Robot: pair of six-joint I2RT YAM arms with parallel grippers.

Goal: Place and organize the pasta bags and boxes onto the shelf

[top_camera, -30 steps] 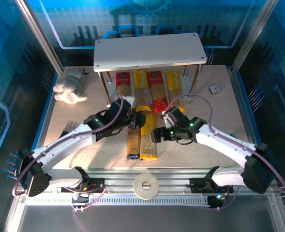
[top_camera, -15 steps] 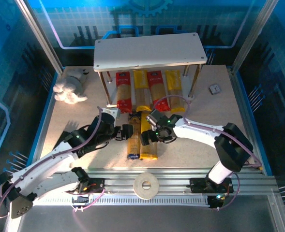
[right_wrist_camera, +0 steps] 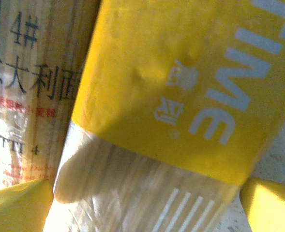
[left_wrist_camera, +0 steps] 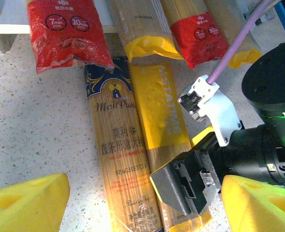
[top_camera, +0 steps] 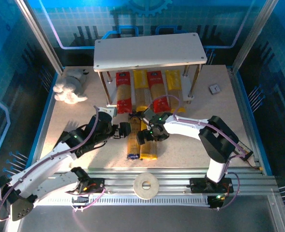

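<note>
Right hand: fingers apart, one on each side of the yellow pack. No clamping is visible.
Left hand: fingers wide apart and holding nothing. It hovers over the pale pack with dark blue ends.
Pack location: both packs lie flat on the worktop, side by side and touching, just in front of the shelf. Their far ends run under the near ends of the stored packs on the lower tier.
Hazard 1, double pick: the pale pack lies against the yellow one. The right hand's finger on that side may land on it or drag it along.
Hazard 2, arm contact: the two hands are just beside each other, and the right hand's body sits next to a left fingertip. A sideways move by either arm could cause a knock.
Hazard 3, sag: a long, soft pack held at one spot is likely to droop. It could then catch the board edge or a shelf leg on entry.
Hazard 4, crowding: four packs occupy the lower tier. Sliding another in could shove or overlap them.
Hazard 5, cable: the purple cable loops above the stored packs and might snag on them.
</note>
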